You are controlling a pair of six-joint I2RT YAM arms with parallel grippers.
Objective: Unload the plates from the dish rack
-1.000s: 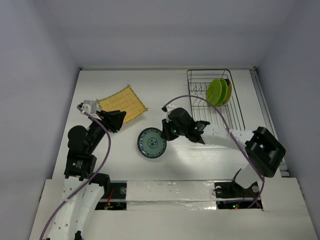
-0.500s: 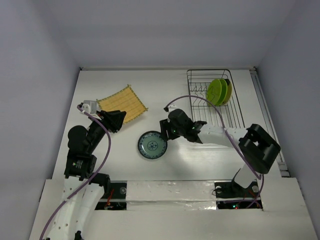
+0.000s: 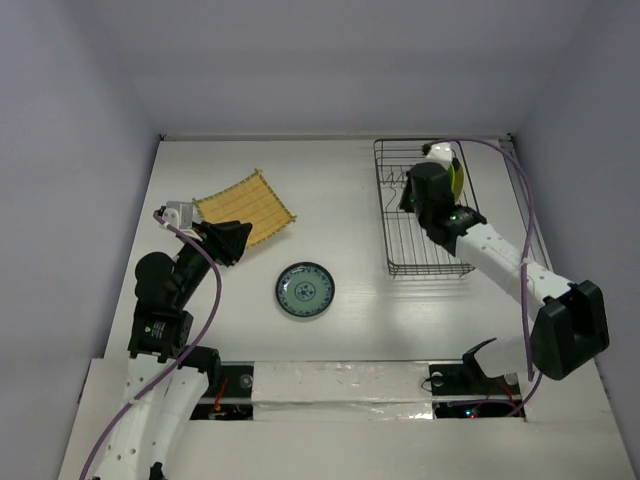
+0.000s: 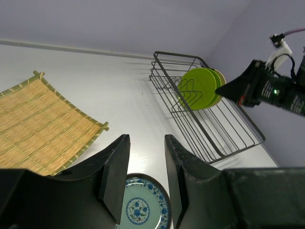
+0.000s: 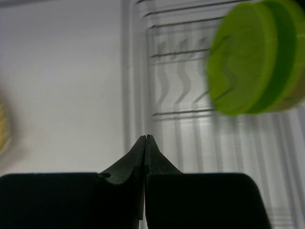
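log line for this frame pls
phase: unloading | teal plate: on table | green plate: upright in dish rack | right gripper: shut, empty, over rack | left gripper: open, empty

You have one teal plate (image 3: 305,290) out of the rack. There is one rack (image 3: 425,250), and in it you can count a green plate (image 4: 196,88) and a paler plate (image 4: 220,80) behind it. Whether a third stands between them is unclear. One mat (image 3: 246,207).
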